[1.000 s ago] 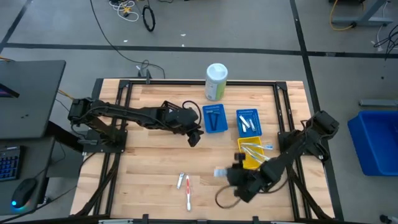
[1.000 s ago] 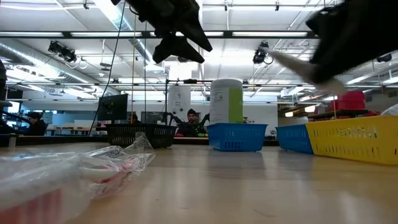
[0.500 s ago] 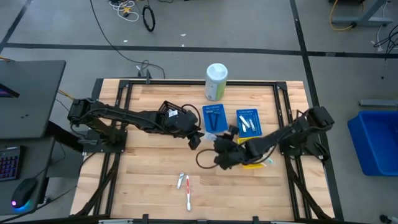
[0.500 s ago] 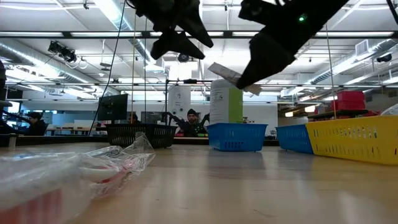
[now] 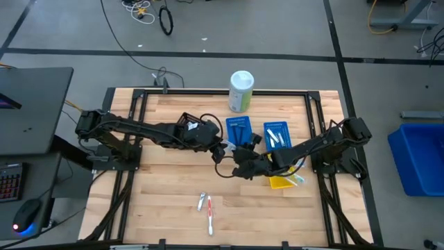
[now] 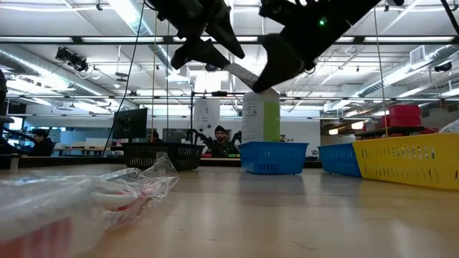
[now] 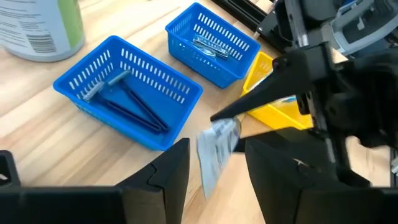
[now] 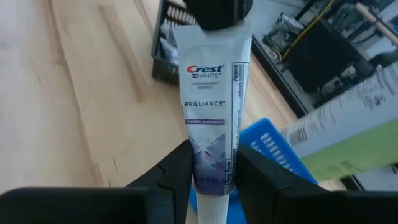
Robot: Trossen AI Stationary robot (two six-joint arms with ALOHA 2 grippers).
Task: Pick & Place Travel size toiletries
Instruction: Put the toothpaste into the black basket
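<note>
A white Crest toothpaste tube (image 8: 211, 118) is held in the air by my right gripper (image 8: 208, 180), which is shut on it, above the table's middle (image 5: 239, 158). The tube's flat crimped end reaches in between the fingers of my left gripper (image 7: 214, 171), which is open; it also shows in the high view (image 5: 220, 147). In the low view the tube (image 6: 240, 72) slants between both grippers, high above the table. A toothbrush and a short silvery item lie on the table near the front edge. My right gripper pinches the tube's cap end (image 8: 210, 177) between its two fingers. The tube sticks out ahead of the fingers, along them, and is lifted clear of the table. My left gripper's fingers (image 7: 171, 168) stand on either side of the tube's crimped end (image 7: 214, 152); I cannot tell whether they touch it.
A blue bin with razors (image 5: 240, 132), a blue bin with white tubes (image 5: 277, 135) and a yellow bin with toothbrushes (image 5: 284, 177) stand right of centre. A tall white-and-green canister (image 5: 241, 91) stands at the far edge. A black bin (image 8: 165, 46) sits under my left arm. Crumpled plastic (image 6: 86, 197) lies near the low camera.
My right gripper has carried the tube from the near right part of the table toward the left and far side, up to my left gripper. The tube's crimped end has come between the left fingers.
</note>
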